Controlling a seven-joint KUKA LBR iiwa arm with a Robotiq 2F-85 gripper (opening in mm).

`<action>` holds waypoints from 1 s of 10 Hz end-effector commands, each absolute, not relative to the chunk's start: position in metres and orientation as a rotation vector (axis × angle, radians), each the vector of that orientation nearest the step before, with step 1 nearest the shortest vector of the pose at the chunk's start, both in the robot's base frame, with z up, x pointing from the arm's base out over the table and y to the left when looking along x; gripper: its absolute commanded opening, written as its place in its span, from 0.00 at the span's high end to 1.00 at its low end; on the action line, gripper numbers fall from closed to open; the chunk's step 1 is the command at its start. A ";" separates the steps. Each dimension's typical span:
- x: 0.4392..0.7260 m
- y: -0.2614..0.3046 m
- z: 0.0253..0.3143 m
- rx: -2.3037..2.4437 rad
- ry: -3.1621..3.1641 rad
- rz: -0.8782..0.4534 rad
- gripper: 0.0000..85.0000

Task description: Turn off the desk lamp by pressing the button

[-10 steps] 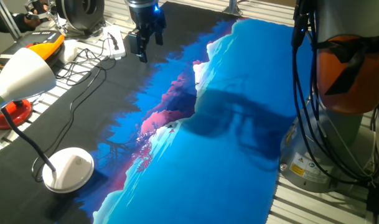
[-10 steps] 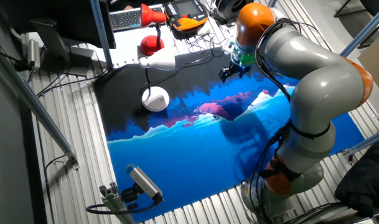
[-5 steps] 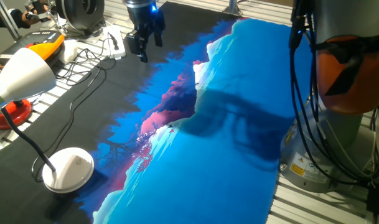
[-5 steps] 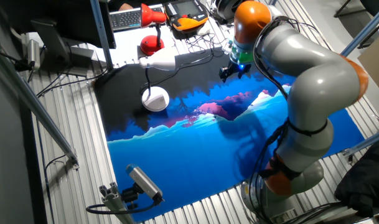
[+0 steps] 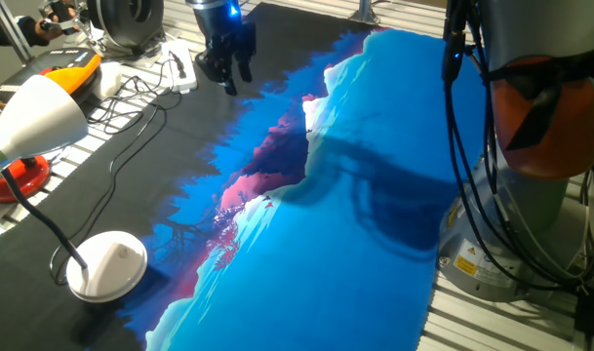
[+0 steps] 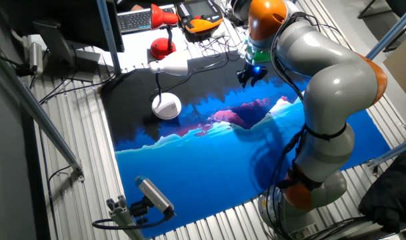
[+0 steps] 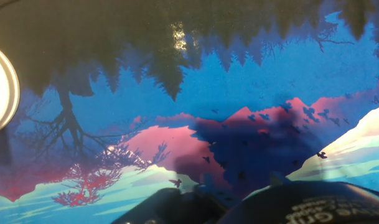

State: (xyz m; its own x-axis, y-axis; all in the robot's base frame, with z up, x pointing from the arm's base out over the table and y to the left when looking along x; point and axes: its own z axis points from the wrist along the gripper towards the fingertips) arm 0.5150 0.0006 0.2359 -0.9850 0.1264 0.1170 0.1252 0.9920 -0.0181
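The desk lamp stands at the mat's left end, with a white cone shade (image 5: 35, 119), a thin black neck and a round white dome base (image 5: 106, 264). A faint greyish spot on the dome, the button (image 5: 124, 255), is barely visible. In the other fixed view the shade (image 6: 171, 65) hangs over the base (image 6: 167, 107). My gripper (image 5: 228, 78) hovers over the mat's dark far edge, well away from the base; it also shows in the other fixed view (image 6: 252, 75). In the hand view, the bright rim of the base (image 7: 1, 87) shows at the left edge. Both fixed views show the gap between my fingertips.
A red lamp (image 6: 161, 28) stands behind the white one, its red base (image 5: 16, 176) beside the neck. An orange-black device (image 5: 74, 71) and loose cables (image 5: 140, 107) lie past the mat's (image 5: 375, 195) far side. The arm's base (image 5: 540, 127) fills the right.
My gripper has stayed about in place over the mat's dark edge, and the wrist has turned a little. The lamp has not moved.
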 end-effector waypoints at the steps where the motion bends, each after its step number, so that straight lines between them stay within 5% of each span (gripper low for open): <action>1: 0.515 0.001 0.236 -0.192 -3.017 0.016 1.00; 10: 0.515 0.000 0.236 -0.216 -3.021 0.015 1.00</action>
